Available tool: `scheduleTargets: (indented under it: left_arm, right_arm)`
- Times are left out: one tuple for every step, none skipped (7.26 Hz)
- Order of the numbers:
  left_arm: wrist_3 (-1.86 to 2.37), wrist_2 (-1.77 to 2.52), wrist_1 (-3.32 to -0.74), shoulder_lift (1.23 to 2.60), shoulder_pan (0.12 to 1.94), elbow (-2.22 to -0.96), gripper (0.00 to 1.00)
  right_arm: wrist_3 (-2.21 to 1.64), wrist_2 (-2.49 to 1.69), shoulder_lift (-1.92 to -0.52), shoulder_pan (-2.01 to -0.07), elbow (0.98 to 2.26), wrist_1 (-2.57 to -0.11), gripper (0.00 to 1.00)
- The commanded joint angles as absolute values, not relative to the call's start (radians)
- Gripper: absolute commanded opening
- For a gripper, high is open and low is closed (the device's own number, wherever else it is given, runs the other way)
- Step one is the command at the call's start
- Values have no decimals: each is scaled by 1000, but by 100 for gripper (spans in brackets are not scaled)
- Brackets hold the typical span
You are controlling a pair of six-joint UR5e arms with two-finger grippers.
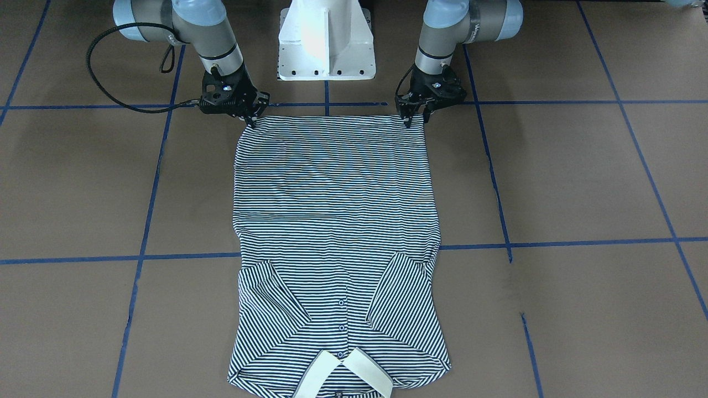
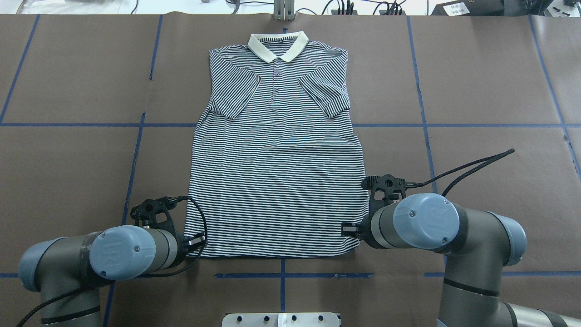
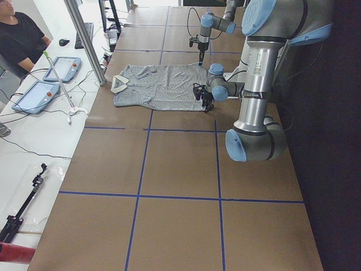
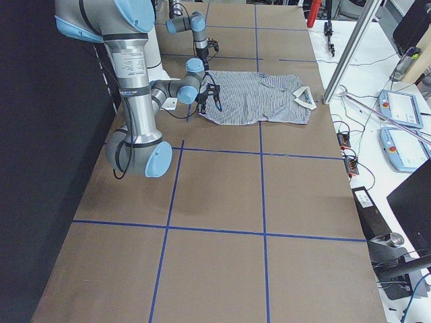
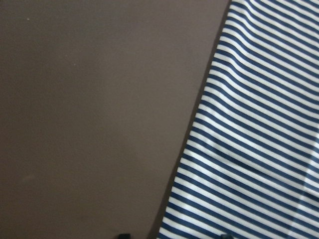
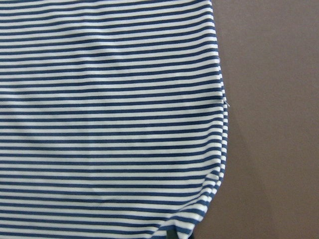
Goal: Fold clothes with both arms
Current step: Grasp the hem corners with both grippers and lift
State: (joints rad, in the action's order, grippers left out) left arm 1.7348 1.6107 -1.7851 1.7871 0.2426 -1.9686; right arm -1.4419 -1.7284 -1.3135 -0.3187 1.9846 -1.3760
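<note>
The striped polo shirt (image 2: 277,172) lies flat and face up on the brown table, its cream collar (image 2: 278,45) far from me and both sleeves folded in over the chest. It also shows in the front view (image 1: 334,221). My left gripper (image 1: 417,119) is at the hem corner on its side, fingers apart, and its wrist view shows the shirt's edge (image 5: 259,139). My right gripper (image 1: 253,119) is at the other hem corner, fingers together on the puckered hem (image 6: 212,199).
The white pedestal base (image 1: 326,44) stands just behind the hem. Blue tape lines (image 2: 281,274) cross the table. A side bench with tablets (image 3: 39,93) and a seated person (image 3: 20,36) lies beyond the collar end. Brown table surface (image 2: 476,91) surrounds the shirt.
</note>
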Motion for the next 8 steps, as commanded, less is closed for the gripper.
scheduleTargets:
  left_arm:
    - [1735, 1611, -1746, 1787, 233, -2002, 1]
    - [1735, 1611, -1744, 1789, 230, -2000, 0]
    - [1735, 1611, -1744, 1789, 230, -2000, 0]
    - [1736, 1611, -1743, 1790, 232, -2000, 0]
    - [1738, 1611, -1743, 1790, 232, -2009, 0]
    - [1764, 1611, -1744, 1790, 232, -2031, 0]
    - [1767, 1612, -1740, 1787, 230, -2078, 0]
    - [1772, 1611, -1721, 1786, 207, -2097, 0]
  right_arm:
    - [-1442, -1729, -1312, -319, 1983, -1376, 0]
    - [-1442, -1727, -1312, -319, 1982, -1376, 0]
    - [-1442, -1727, -1310, -319, 1982, -1376, 0]
    - [-1442, -1729, -1310, -319, 1983, -1376, 0]
    - [-1440, -1741, -1309, -319, 1991, -1374, 0]
    - [-1448, -1755, -1308, -319, 1999, -1377, 0]
    - [-1478, -1761, -1328, -321, 2025, -1376, 0]
    - [-1479, -1796, -1338, -321, 2057, -1377, 0]
